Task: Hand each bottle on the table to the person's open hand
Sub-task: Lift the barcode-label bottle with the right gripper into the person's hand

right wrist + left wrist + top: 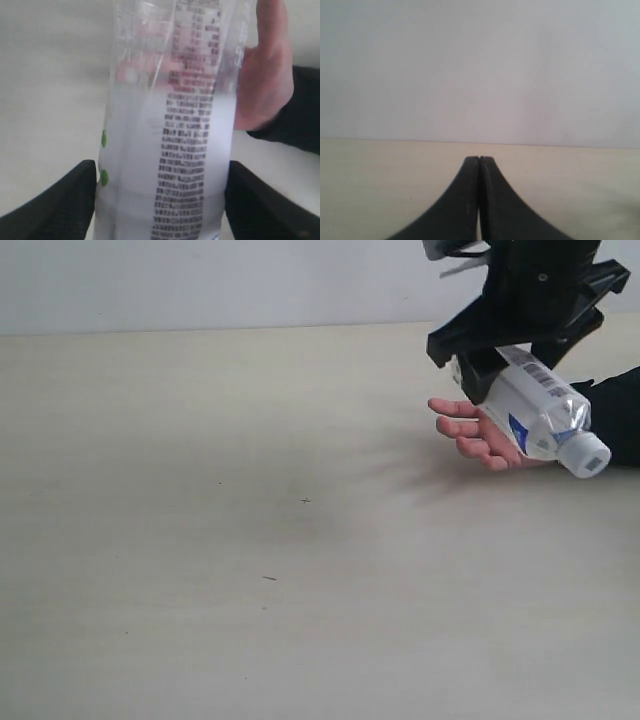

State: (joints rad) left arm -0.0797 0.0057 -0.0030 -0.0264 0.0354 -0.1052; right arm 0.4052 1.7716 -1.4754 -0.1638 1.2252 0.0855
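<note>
**Over a pale tabletop, a clear bottle meets an open palm**

On the near stretch of the table (250, 540), the beige surface lies flat and matte, marked only by faint grain and a few dark specks. Farther back on the right, the black, angular right gripper (497, 362) clamps a slim clear plastic bottle (540, 410) around its middle, one hard finger on either side. The bottle tilts with its white cap lowest and a barcode and a blue mark on its label. The wrist camera shows columns of fine print too blurred to read and two green dots at the label's edge. The bottle's base sticks out behind the gripper. Just beneath it lies a person's hand (475, 432), palm up, with a dark sleeve (618, 410) cut off by the frame's edge. The bottle covers most of the palm, and whether plastic touches skin cannot be told. The arm above the gripper runs out of the picture. The left gripper (479, 167), seen only from its own wrist camera, has its two smooth black fingers pressed together on nothing. Behind everything stands a plain grey-white wall (200, 285).
</note>
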